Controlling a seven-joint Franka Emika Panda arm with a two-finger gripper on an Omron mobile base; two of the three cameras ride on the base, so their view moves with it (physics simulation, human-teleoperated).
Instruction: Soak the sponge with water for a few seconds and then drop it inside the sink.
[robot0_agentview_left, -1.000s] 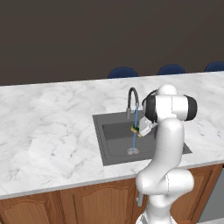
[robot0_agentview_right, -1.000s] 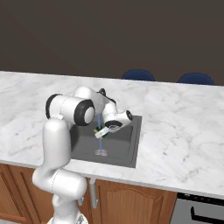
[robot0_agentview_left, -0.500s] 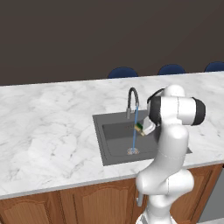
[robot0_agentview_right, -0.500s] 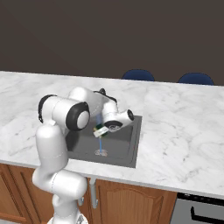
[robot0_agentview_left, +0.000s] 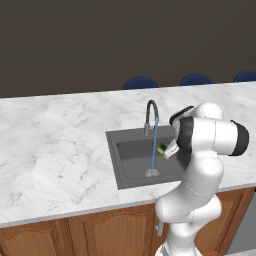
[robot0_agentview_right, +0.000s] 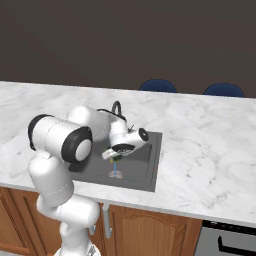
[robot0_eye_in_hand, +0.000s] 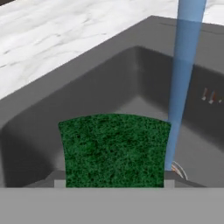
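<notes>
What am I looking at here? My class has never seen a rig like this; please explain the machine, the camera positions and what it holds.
All three pictures are computer-rendered. A white robot arm stands at a marble counter. Two cameras look over it from behind, left and right; the third sits on its hand. Its gripper is shut on a green and yellow sponge, held over the dark sink, beside the thin blue water stream running from the faucet to the drain.

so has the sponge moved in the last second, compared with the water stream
Yes. In the left base view the sponge, held in the gripper, has shifted right, from in the water stream to just beside it, over the sink.
</notes>
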